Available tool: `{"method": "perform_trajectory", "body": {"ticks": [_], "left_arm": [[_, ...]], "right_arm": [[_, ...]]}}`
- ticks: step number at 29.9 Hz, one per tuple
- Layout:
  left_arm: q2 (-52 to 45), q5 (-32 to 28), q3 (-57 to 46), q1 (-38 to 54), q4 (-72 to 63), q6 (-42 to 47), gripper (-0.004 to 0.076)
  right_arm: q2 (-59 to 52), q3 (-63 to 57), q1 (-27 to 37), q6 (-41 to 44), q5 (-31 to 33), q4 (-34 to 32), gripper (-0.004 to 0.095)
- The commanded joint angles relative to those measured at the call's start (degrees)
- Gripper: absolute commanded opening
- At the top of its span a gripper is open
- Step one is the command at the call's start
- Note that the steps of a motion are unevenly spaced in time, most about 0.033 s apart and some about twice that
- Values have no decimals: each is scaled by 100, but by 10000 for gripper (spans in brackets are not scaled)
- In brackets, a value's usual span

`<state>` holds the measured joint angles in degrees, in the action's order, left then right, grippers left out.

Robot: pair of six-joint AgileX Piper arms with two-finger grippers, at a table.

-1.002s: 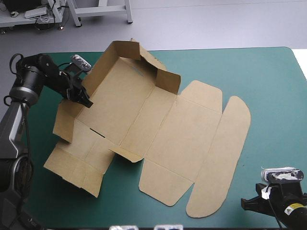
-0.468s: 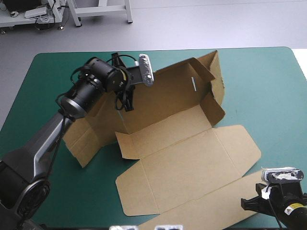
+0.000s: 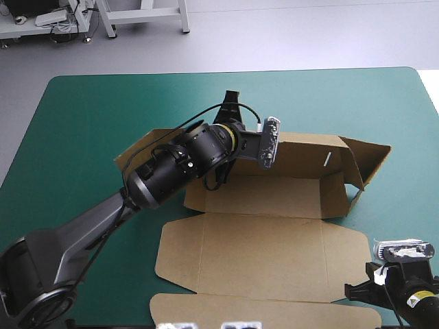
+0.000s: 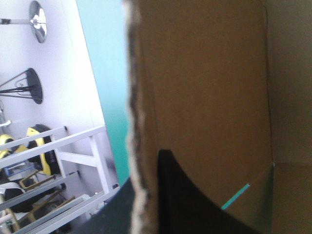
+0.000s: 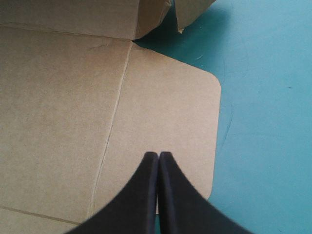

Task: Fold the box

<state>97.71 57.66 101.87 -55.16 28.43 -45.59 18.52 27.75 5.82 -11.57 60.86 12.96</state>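
High view, over the desk [image 3: 89, 110]: the brown box [image 3: 274, 253] lay across the middle and right of the teal-green cover. Its rear wall [image 3: 302, 154] and right end wall stood raised, and its lid panel lay flat toward the near edge, where the outermost flap ran partly out of sight. Your left arm [image 3: 171, 171] reached over the box's left end, hiding much of that end and its own tip beneath the wrist.

The left wrist view supplied what was hidden. Your left pincer [image 4: 148, 168] was pinching the raised wall, with one black finger [image 4: 180, 195] flat against the board's inner face. The other finger was only a dark shape on the far side of the ragged, fibrous cut edge. A narrow cut [image 4: 236, 196] in the board let teal-green show through beside a crease.

Your right pincer [image 5: 158, 155] was pressed together into one pointed arch over a round-cornered flap [image 5: 165, 122] of the lid, by the desk's near right corner. It was not touching the board, and in the high view only its wrist showed.

The board looked matt and smooth, scored with straight creases. A pale slit [image 3: 329, 157] marked the rear wall.
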Motion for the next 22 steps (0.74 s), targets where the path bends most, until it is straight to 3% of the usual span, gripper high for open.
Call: {"method": "perform_trajectory", "body": {"ticks": [1, 6, 11, 22], "left_arm": [[-317, -461, 200, -281, 731, 423, -9], [-262, -867, 200, -360, 1487, 1180, -9], [-211, -897, 190, -360, 2061, 2038, -9], [-207, -687, -681, -436, 2323, 2488, -9]], "right_arm": [[54, 145, 4, -31, -270, 112, -18], [54, 145, 4, -31, -270, 112, -18], [54, 145, 4, -31, -270, 125, -18], [54, 145, 4, -31, -270, 134, -18]]}}
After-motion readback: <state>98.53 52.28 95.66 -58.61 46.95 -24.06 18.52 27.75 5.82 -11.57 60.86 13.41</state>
